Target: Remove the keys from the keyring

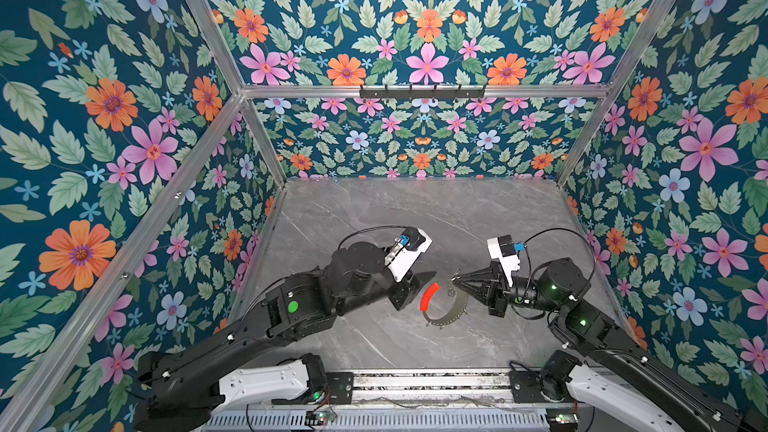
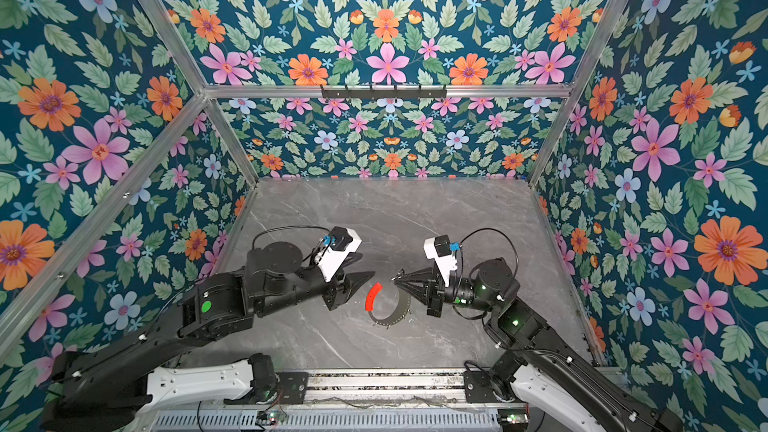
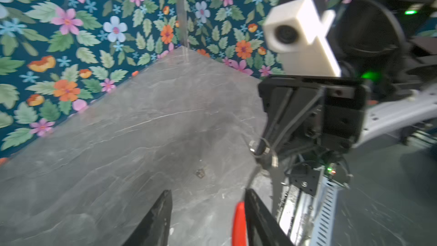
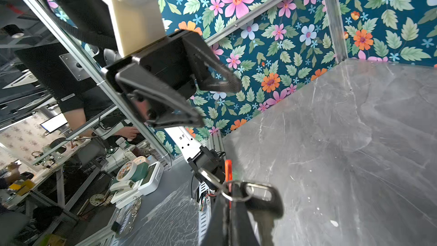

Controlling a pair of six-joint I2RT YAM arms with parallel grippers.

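Note:
The keyring (image 1: 451,320) is a thin grey hoop with a red sleeve (image 1: 429,296) and is held up over mid-table by my right gripper in both top views (image 2: 392,320). My left gripper (image 1: 422,289) stands open beside the sleeve. In the left wrist view the sleeve (image 3: 238,223) rests against the inner face of one finger, and the other finger is well apart from it. My right gripper (image 1: 454,281) is shut at the hoop's far end. The right wrist view shows a small split ring (image 4: 246,196) pinched at its tips (image 4: 230,190), with a dark-headed key (image 4: 264,202) hanging from the ring. A tiny metal piece (image 3: 200,173) lies loose on the table.
The grey marble table (image 1: 415,222) is walled by floral panels on three sides, with aluminium posts at the corners. A black hook rail (image 1: 422,92) hangs on the back wall. The two arm bases stand along the front rail (image 1: 428,380).

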